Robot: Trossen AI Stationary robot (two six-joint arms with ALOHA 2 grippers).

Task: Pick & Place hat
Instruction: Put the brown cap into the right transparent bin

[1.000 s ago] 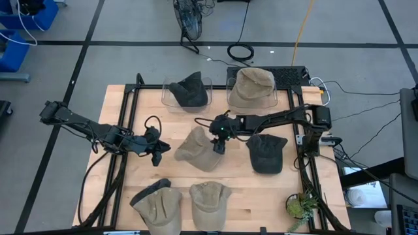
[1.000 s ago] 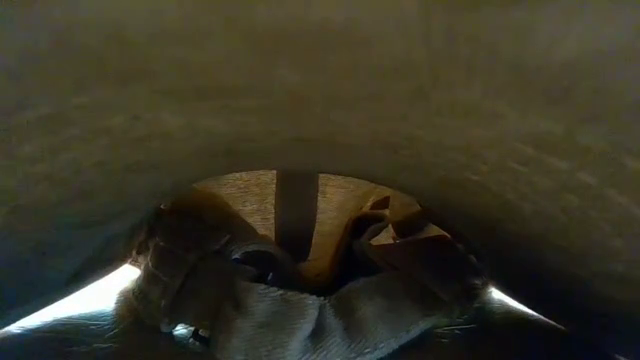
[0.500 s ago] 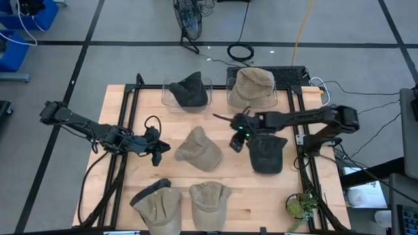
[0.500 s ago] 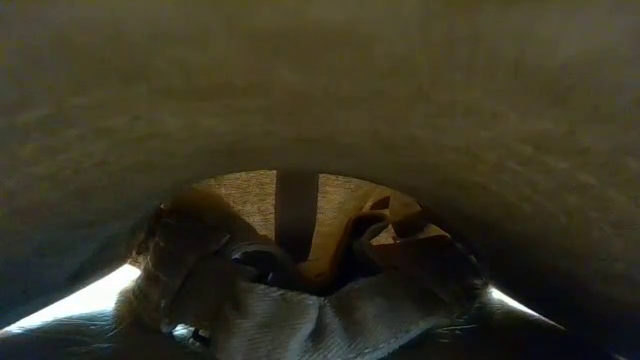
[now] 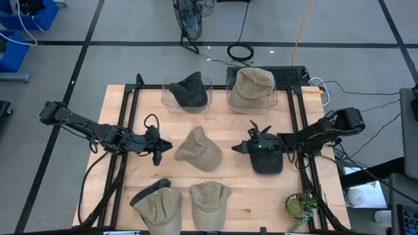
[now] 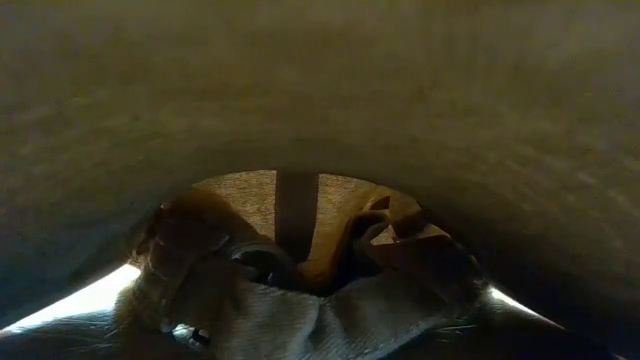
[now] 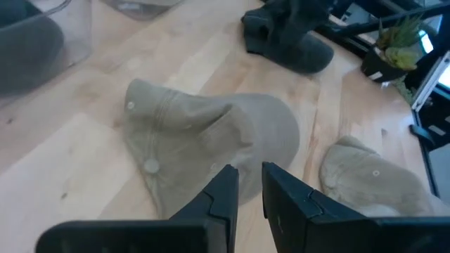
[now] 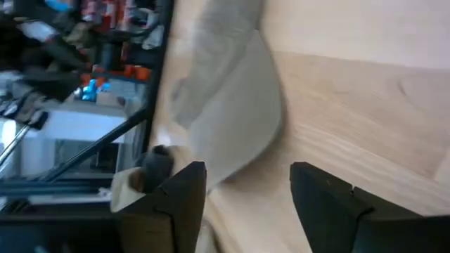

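A tan hat lies crumpled on its side in the middle of the wooden table. To its left, a short way off, my left gripper points at it with its fingers only a little apart and nothing between them. A dark cap lies right of the tan hat. My right gripper hovers open over the cap's left edge, rolled onto its side, with bare table and the tan hat ahead of it.
Two clear bins stand at the far edge, the left one holding a dark hat and the right one a tan hat. Two tan caps lie by the near edge. A cap's inside fills the low view.
My right gripper has drawn back from the tan hat's right side toward the table's right edge, rolling onto its side, and now stands over the dark cap. The tan hat has stayed where it lay. My left arm has kept still.
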